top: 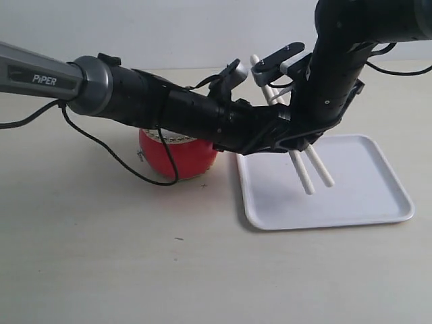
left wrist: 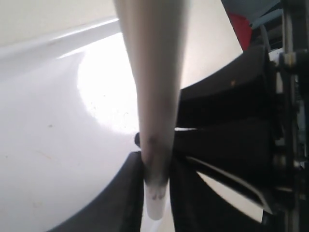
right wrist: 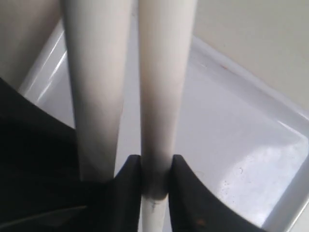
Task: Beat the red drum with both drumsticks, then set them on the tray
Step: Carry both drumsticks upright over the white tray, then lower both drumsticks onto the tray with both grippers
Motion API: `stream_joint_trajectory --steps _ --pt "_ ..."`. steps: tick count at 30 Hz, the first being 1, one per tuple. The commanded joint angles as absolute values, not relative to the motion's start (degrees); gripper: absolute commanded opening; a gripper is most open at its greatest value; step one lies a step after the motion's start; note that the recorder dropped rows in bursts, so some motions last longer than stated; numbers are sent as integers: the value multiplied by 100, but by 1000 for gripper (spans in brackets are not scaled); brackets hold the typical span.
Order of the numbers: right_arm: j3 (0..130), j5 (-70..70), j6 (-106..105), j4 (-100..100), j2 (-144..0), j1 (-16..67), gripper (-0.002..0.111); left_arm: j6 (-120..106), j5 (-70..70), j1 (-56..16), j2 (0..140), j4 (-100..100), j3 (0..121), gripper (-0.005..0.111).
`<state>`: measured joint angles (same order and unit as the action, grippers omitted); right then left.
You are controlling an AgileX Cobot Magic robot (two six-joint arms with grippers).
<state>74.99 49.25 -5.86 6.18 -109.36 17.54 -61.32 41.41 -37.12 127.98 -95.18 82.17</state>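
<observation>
The left gripper [left wrist: 157,169] is clamped on the left drumstick [left wrist: 154,96], the right gripper [right wrist: 155,174] on the right drumstick [right wrist: 166,87], the two sticks side by side over the tray [top: 378,196]. The left arm stretches across above the red drum [top: 179,156]; the right arm hangs down from above. Both sticks slant steeply, lower ends toward the tray, upper ends leaning toward the drum

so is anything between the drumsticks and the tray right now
Nothing visible. The left gripper and right gripper each clamp a drumstick, tips hanging over the bare floor of the white tray. The red drum sits off beside the tray, not under the sticks.
</observation>
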Motion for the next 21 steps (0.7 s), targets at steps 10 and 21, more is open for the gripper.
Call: stream_joint_trajectory --steps 10,21 --pt "7463 4802 -596 497 -11245 1783 0 -5813 4554 -3763 12955 -9995 8264 0" --pt "7463 4874 -596 432 -11614 1796 0 -5231 4454 -3852 12955 -9995 8264 0"
